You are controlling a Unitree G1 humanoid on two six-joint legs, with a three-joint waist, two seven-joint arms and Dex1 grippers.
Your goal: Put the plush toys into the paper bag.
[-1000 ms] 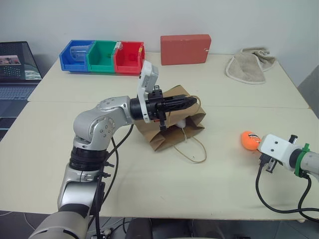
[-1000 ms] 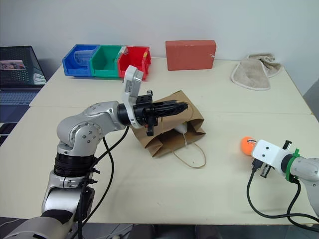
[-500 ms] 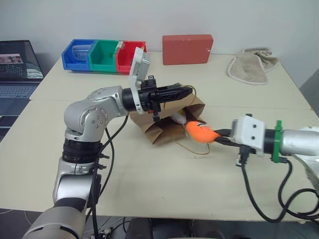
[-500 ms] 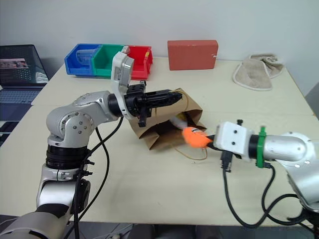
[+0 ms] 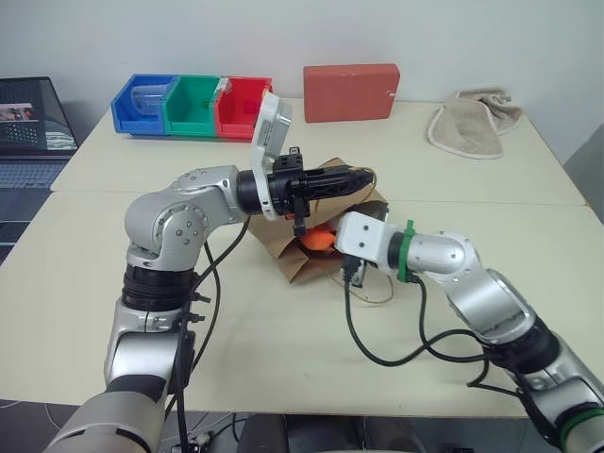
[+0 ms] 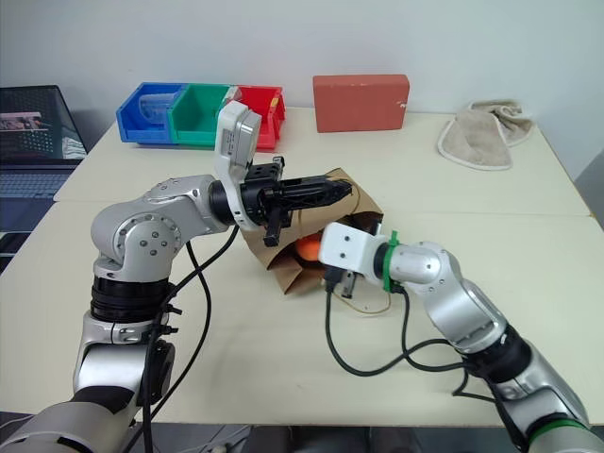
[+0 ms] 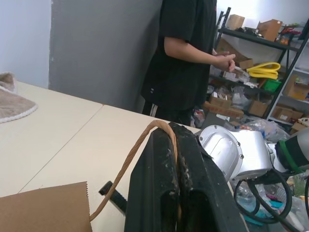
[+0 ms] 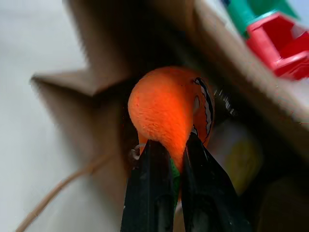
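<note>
Two pincers work here: the right pincer (image 8: 170, 159) is clamped on the leaf end of the orange plush carrot (image 8: 169, 108), nose-first along its length into the mouth of the brown kraft paper bag (image 5: 300, 262) lying on the worktop (image 5: 283, 359); soft, light, squashy. The left pincer (image 7: 173, 145), pressed together, pinches the twisted paper handle (image 7: 130, 164), lifting the mouth

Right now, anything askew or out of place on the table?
Only the paper bag: it lies on its side, mouth held open by one handle pinched in the left tool, as the task needs. Nothing spilled or damaged.
</note>
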